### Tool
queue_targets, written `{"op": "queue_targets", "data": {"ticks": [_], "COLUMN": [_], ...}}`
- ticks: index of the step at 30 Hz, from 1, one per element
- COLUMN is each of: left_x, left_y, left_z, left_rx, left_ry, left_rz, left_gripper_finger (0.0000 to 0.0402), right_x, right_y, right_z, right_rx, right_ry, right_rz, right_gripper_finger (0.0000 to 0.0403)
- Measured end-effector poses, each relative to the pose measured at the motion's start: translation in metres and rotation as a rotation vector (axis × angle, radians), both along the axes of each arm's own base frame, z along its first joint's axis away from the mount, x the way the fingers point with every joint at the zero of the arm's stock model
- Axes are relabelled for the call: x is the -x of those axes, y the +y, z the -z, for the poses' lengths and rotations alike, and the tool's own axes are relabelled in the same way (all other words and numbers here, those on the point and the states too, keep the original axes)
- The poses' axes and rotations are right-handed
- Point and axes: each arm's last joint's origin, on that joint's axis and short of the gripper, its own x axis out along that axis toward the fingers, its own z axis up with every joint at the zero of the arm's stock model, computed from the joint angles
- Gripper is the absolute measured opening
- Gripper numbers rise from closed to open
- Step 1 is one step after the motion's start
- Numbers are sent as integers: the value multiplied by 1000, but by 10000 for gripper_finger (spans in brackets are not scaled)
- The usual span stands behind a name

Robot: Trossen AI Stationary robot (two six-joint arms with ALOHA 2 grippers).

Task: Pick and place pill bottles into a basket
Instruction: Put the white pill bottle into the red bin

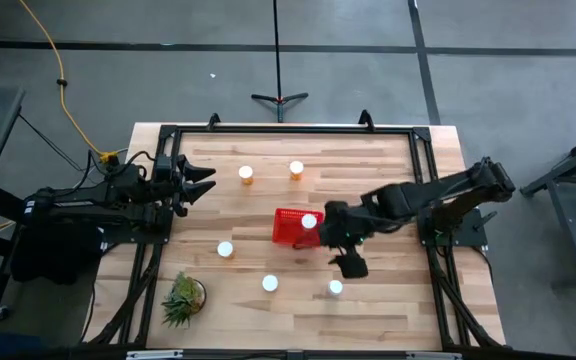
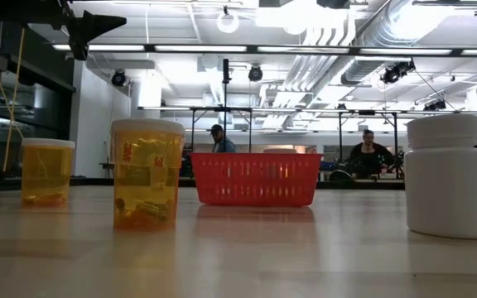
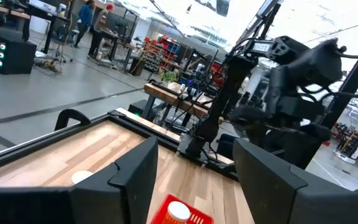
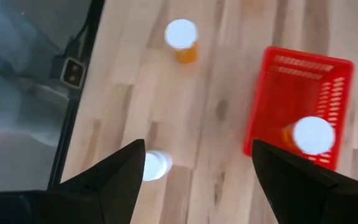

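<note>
The red basket [image 1: 288,228] stands on the table's middle. One pill bottle [image 1: 310,222] stands upright inside its right end and also shows in the right wrist view [image 4: 312,135]. Two orange bottles [image 1: 246,174] [image 1: 296,169] stand at the far side. Three stand toward the near edge [image 1: 225,250] [image 1: 270,284] [image 1: 335,288]; the last one looks white all over [image 2: 445,175]. My right gripper [image 1: 349,262] [image 4: 194,180] is open and empty, above the table just right of the basket, pointing down. My left gripper [image 1: 200,183] [image 3: 191,180] is open and empty at the table's left edge.
A small green spiky plant [image 1: 182,298] stands at the near left corner. A black frame [image 1: 288,128] runs around the tabletop. Bare wood lies at the far right and between the basket and the left gripper. People show in the room beyond the far edge [image 2: 369,153].
</note>
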Motion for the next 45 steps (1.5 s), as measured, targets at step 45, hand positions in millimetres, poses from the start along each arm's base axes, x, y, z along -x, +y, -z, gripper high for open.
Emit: {"op": "queue_targets", "data": {"ticks": [45], "left_x": [0], "left_y": [1], "left_z": [2], "left_rx": [4], "left_ry": [20], "left_rz": [-25], "left_gripper_finger": [246], "right_x": [23], "right_y": [52], "right_z": [154], "right_rx": [-23], "right_ry": [-72], "right_rz": [-174], "right_gripper_finger": [342]}}
